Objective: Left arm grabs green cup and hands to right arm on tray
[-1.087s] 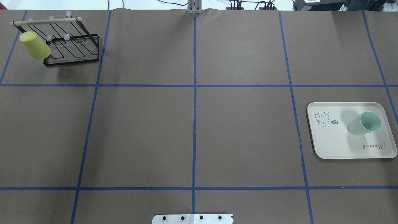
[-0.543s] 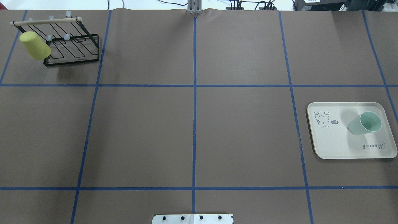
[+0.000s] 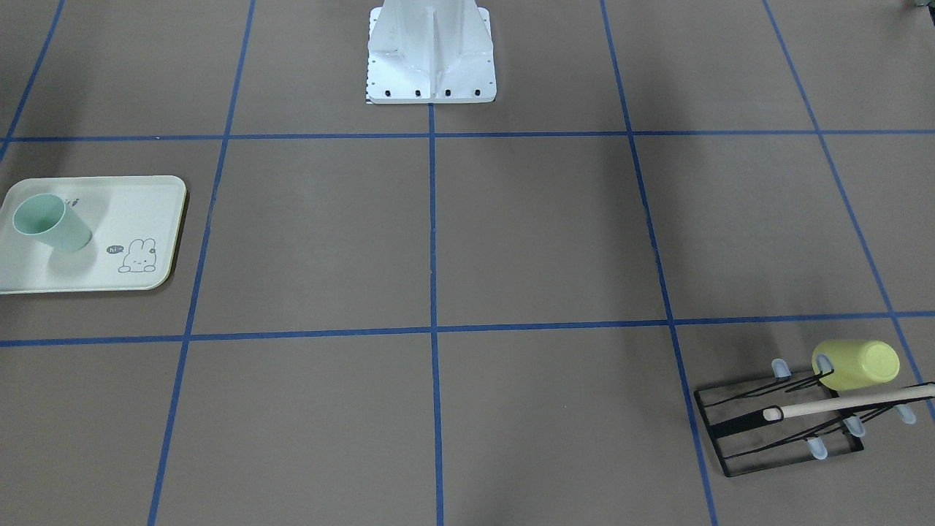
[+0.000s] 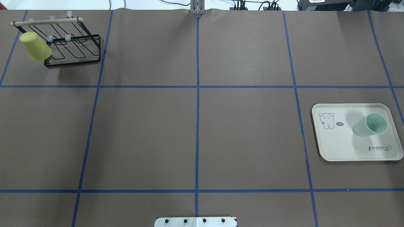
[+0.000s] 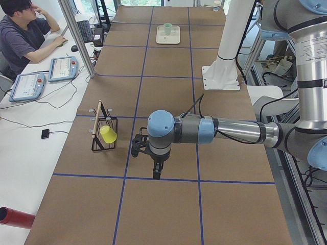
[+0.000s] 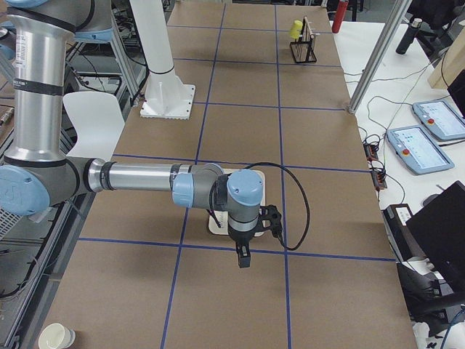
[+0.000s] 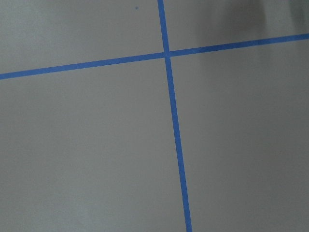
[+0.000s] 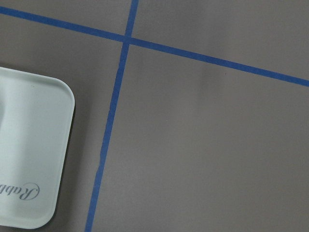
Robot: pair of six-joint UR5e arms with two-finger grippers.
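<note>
Tray (image 4: pixel 334 148) by the worktop's (image 4: pixel 246 132) right edge, green cup (image 4: pixel 370 125) upright on it at the end away from the bunny drawing (image 4: pixel 326 120). Left gripper (image 5: pixel 157 172) hanging, pointed down, over the worktop near the black wire rack (image 4: pixel 73 50), right gripper (image 6: pixel 243 259) likewise just beside the tray; spread or pressed together, impossible to tell for either. Yellow-green cup (image 4: pixel 35 46) upturned on the rack at the worktop's far left corner.
</note>
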